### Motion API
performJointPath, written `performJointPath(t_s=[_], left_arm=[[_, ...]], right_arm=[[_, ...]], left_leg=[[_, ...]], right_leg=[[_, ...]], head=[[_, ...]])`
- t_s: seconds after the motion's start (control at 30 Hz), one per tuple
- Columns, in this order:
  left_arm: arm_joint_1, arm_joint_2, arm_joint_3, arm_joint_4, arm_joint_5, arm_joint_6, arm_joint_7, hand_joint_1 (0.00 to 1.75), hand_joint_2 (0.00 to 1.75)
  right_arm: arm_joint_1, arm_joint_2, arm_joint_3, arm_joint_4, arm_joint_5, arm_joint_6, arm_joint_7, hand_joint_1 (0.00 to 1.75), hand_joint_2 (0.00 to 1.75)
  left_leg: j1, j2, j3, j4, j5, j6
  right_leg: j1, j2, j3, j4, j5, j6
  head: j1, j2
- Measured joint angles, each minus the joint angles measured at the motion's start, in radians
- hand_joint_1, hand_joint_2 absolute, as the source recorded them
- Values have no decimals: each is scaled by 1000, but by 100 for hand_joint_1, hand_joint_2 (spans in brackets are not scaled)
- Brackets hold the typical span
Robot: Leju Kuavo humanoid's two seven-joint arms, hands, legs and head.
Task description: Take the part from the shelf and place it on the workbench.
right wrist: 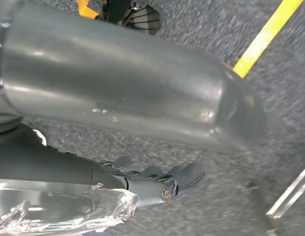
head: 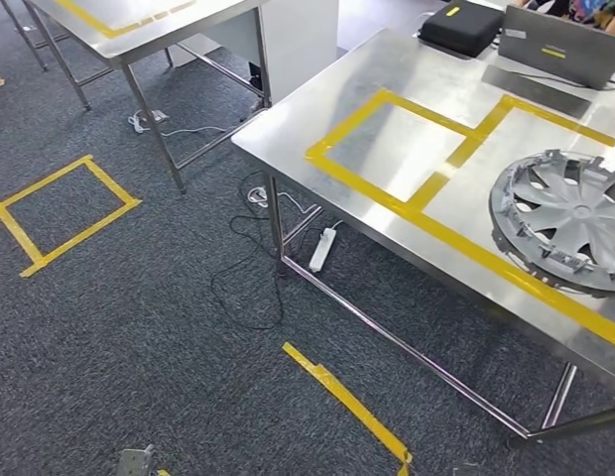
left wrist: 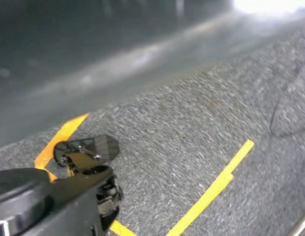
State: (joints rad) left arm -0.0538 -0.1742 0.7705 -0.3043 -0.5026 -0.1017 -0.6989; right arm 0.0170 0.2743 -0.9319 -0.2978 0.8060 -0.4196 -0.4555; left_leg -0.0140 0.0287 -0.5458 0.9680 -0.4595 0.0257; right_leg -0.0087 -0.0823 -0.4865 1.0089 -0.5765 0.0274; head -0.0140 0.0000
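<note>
- The part [head: 562, 220], a silver wheel cover, is lying flat on the steel desk [head: 379, 94], inside a yellow-taped square at its right end, so placement is looking finished.
- Being round, it is showing no long axis; its spoked face is pointing up.
- The right robot hand [right wrist: 158, 182] is hanging over the carpet, fingers stretched out, holding nothing.
- The left robot hand [left wrist: 88, 162] is blurred, so I cannot tell its state.

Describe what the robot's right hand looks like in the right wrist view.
The robot's right hand has dark grey fingers with rounded tips. A small silver pin shows at one finger. Crinkled clear plastic film sits near the hand's base. No cables or markings are visible.
</note>
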Motion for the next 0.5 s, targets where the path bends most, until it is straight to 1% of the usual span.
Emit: performJointPath(t_s=[0.03,0.07,0.1,0.13,0.17,0.2,0.23,0.27,0.3,0.33,0.37,0.4,0.43,0.47,0.5], left_arm=[[-1,-1,0,0,0,-1,0,0,0],[-3,-1,0,0,0,-1,0,0,0],[-5,-2,-1,0,0,-2,0,0,0],[-4,-2,-1,0,0,-3,0,0,0],[-3,-2,-1,0,0,-3,0,0,0],[-2,-1,-1,0,0,-3,0,0,0],[-1,-2,-1,0,0,-3,0,0,0],[-2,-2,-1,0,0,-3,0,0,0],[-3,-2,-1,0,0,-3,0,0,0],[-4,-3,-2,-1,1,-3,0,0,0],[-4,-3,-2,-1,1,-4,0,0,0],[-4,-2,-2,-1,1,-4,0,0,0],[-1,-1,-2,-1,1,-4,0,0,0],[2,-1,-2,-1,1,-5,0,0,0],[3,0,-2,-1,1,-5,0,0,0]], right_arm=[[0,0,-2,0,1,0,0,0,0],[2,0,-4,1,2,0,0,0,0],[3,0,-5,1,3,0,1,0,0],[4,0,-6,1,4,0,1,0,0],[5,0,-7,2,4,0,1,0,0],[5,0,-7,2,5,0,1,0,0],[4,0,-7,2,7,1,2,0,0],[4,0,-8,2,10,1,3,0,0],[3,0,-8,2,13,1,4,0,0],[3,0,-9,3,16,2,6,0,0],[2,0,-10,4,19,2,6,0,0],[2,0,-11,5,20,2,7,0,0],[2,0,-13,5,22,2,7,0,0],[2,1,-14,5,24,2,7,0,0],[1,1,-14,6,25,2,7,0,0]], left_leg=[[2,-12,0,-3,3,4],[2,-25,-1,-3,4,7],[1,-39,-3,-2,5,8],[1,-52,-3,-2,5,9],[0,-67,-2,-1,5,9],[0,-81,0,0,5,9],[1,-96,1,1,4,8],[1,-111,2,3,3,6],[1,-125,0,8,2,3],[1,-138,-4,13,2,-2],[2,-149,-11,16,3,-8],[4,-161,-17,18,5,-14],[6,-171,-22,18,7,-19],[5,-162,-27,24,3,-25],[5,-140,-37,43,-10,-30]], right_leg=[[-2,36,-25,50,-29,2],[-2,64,-57,118,-61,3],[-2,75,-94,191,-87,3],[-1,80,-125,245,-98,4],[-1,82,-142,264,-88,4],[-1,83,-141,246,-60,4],[-3,90,-122,187,-15,3],[-5,111,-94,117,23,2],[-9,136,-68,54,49,0],[-11,157,-47,10,63,-1],[-12,170,-39,-6,61,-4],[-12,167,-37,-10,60,-6],[-12,156,-36,-10,61,-11],[-13,143,-35,-12,63,-16],[-15,130,-34,-15,65,-21]], head=[[2,0],[4,0],[5,0],[5,0],[5,0],[5,0],[5,0],[5,0],[5,0],[5,0],[5,0],[4,0],[4,0],[4,0],[0,0]])
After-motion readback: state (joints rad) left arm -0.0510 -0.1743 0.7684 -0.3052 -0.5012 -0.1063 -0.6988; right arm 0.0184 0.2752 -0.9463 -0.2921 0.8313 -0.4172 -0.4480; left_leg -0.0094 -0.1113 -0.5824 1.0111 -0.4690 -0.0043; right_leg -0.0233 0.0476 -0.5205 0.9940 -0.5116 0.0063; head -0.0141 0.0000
